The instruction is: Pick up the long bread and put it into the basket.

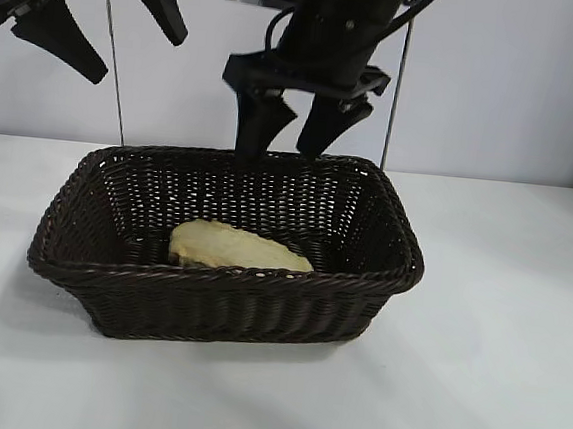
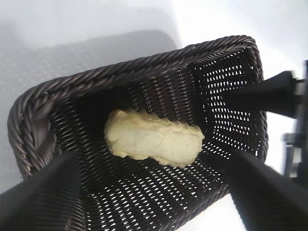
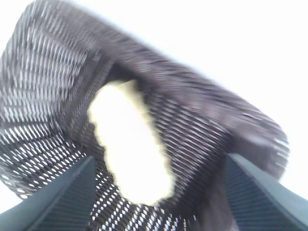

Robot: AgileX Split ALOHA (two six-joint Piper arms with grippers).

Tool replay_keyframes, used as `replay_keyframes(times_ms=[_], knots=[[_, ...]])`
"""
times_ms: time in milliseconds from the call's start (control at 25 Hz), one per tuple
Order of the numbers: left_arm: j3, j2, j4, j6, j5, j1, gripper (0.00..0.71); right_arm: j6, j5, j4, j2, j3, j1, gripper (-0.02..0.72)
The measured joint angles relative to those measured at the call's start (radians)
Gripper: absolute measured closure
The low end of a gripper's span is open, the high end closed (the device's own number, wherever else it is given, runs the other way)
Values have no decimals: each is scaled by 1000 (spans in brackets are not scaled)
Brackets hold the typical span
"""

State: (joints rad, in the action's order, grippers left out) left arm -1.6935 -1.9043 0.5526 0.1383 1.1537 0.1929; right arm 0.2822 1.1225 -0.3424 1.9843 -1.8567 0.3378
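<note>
The long bread (image 1: pixel 233 248) lies on the floor of the dark brown wicker basket (image 1: pixel 223 275), plain pale side up, nearer the front wall. My right gripper (image 1: pixel 282 152) hangs open and empty just above the basket's back rim, well clear of the bread. My left gripper (image 1: pixel 138 58) is open and empty, raised high at the back left. The left wrist view looks down on the bread (image 2: pixel 154 139) inside the basket (image 2: pixel 144 65). The right wrist view shows the bread (image 3: pixel 127 139) in the basket (image 3: pixel 202 91) below the open right gripper (image 3: pixel 159 161).
The basket stands in the middle of a white table (image 1: pixel 493 373), with a pale wall behind. The right arm's fingers (image 2: pixel 260 96) show over the basket's far end in the left wrist view.
</note>
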Motion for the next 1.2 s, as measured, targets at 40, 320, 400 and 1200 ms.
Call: replay_keyframes(times_ms=[40,320,400,1200], knots=[[0,0,0,0,0,0,105,-1,11,-21,-4,0,-22,164],[0,0,0,0,0,0,105,-36,45,-69,-8,0,-78,164],[0,0,0,0,0,0,105,-39,63,-69,-8,0,-78,164],[0,0,0,0,0,0,105,-49,73,-69,-8,0,-78,164]])
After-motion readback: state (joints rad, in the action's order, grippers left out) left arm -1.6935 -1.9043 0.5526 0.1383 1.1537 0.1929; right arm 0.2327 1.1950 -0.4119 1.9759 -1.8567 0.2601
